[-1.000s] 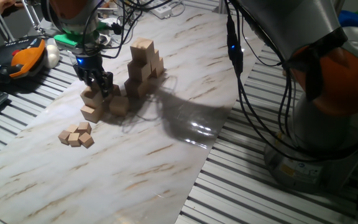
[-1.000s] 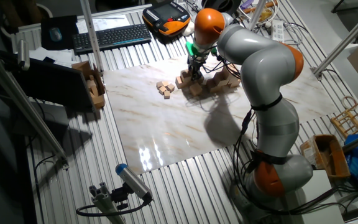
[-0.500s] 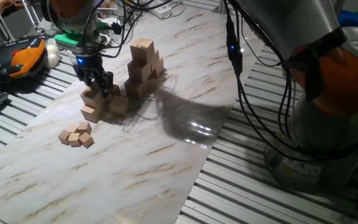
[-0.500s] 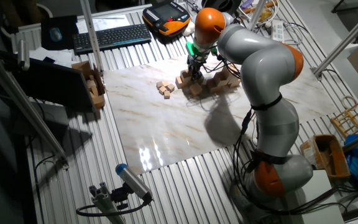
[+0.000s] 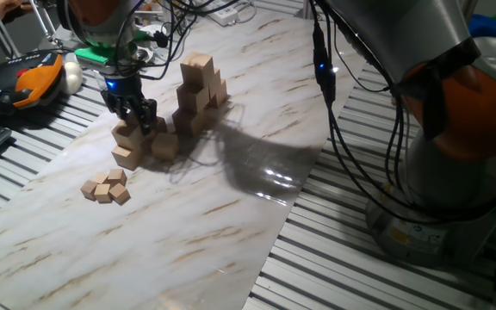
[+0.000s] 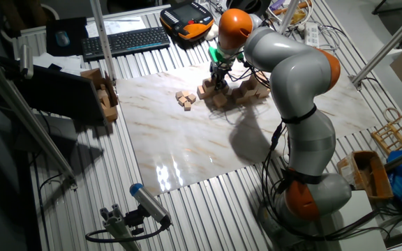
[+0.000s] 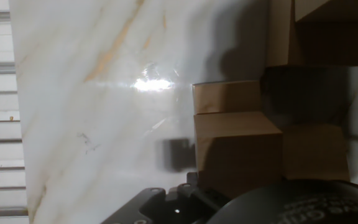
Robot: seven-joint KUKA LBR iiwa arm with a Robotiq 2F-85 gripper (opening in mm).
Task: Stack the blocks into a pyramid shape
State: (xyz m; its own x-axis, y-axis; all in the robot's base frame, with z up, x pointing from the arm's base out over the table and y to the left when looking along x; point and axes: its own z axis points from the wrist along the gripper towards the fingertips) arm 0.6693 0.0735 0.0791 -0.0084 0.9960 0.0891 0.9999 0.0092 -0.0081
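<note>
The blocks are pale wooden cubes. Several form a stepped pile (image 5: 198, 86) at the back of the marble board (image 5: 188, 232); the pile (image 6: 248, 89) also shows in the other fixed view. A second group (image 5: 127, 136), with one block stacked on another, is just left of it. My gripper (image 5: 136, 119) is low over this second group, fingers at its upper layer; the gripper (image 6: 218, 82) looks the same from the other side. Whether the fingers clamp a block is not clear. The hand view shows blocks (image 7: 235, 140) close below, with the dark gripper fingers in sight at the bottom.
A cluster of smaller cubes (image 5: 106, 187) lies nearer the front left. An orange pendant (image 5: 33, 77) and a keyboard (image 6: 124, 42) sit off the board. A wooden box (image 6: 100, 90) stands on the slatted table at the left. Cables (image 5: 330, 86) hang along the arm.
</note>
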